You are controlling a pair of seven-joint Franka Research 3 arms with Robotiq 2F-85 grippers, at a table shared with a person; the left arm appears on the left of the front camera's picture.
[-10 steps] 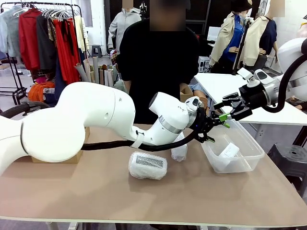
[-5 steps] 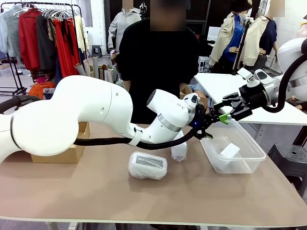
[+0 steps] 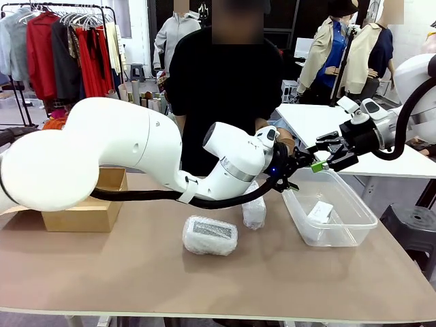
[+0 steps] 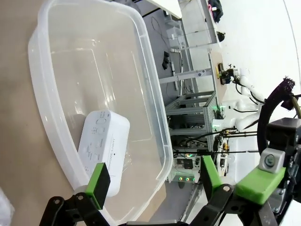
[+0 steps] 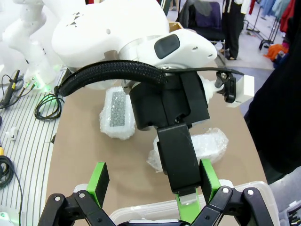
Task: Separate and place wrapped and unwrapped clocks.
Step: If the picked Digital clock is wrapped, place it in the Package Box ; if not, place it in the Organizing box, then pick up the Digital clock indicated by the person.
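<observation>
Inside the clear tub [image 3: 328, 236], on its bottom, lies the bare white clock [image 3: 320, 211], face down, its long axis roughly along the tub's long side. The left gripper [image 3: 300, 170] hovers over the tub's end, its arm stretched across the table [image 3: 136, 272], jaws wide and empty. Close beside it hangs the right gripper [image 3: 321, 161], also spread, holding nothing. Two wrapped clocks lie left of the tub: the nearer bundle [image 3: 210, 235] shows a grey face upward, the other bundle [image 3: 254, 212] sits under the left arm.

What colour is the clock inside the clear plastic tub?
White. The bare rounded-rectangular clock shows best in the left wrist view.
</observation>
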